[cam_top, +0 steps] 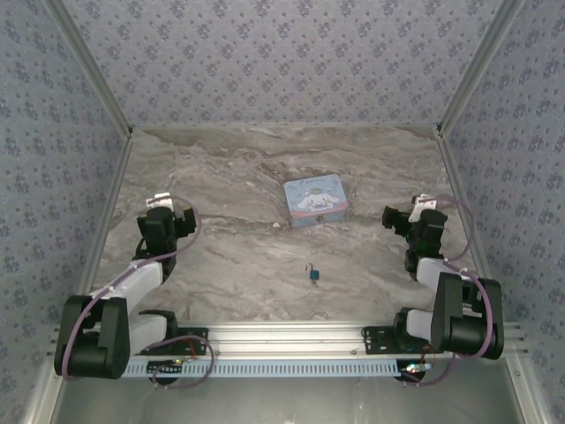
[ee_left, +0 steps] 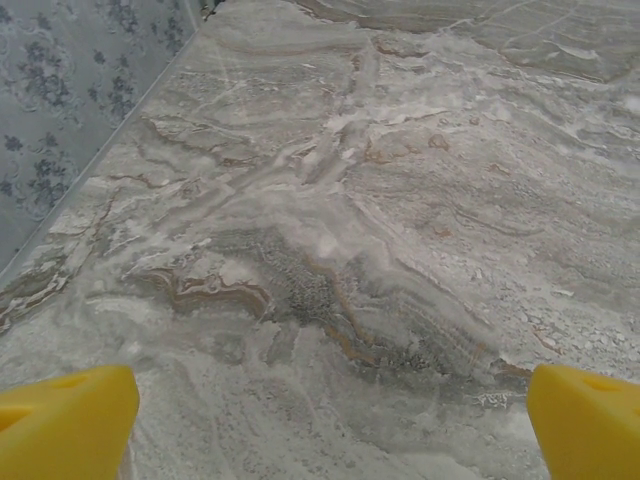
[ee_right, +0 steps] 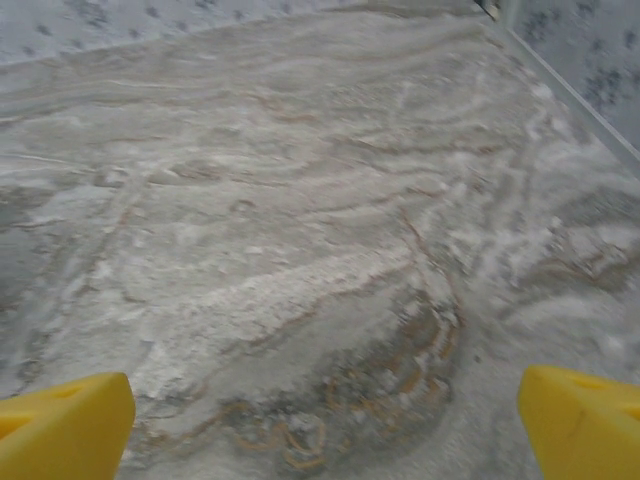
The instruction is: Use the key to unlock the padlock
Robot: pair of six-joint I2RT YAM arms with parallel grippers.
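Looking down from above, you had the padlock (cam_top: 313, 275) lying on the table (cam_top: 229, 177) between your two grippers, well apart from both and nearer the arm bases than either. It sat to the right of your left gripper (cam_top: 168, 212) and to the left of your right gripper (cam_top: 408, 219). Both had their yellow fingers (ee_left: 65, 425) spread wide over bare marble, gripping nothing. A tin (cam_top: 315, 200) lay beyond the padlock.
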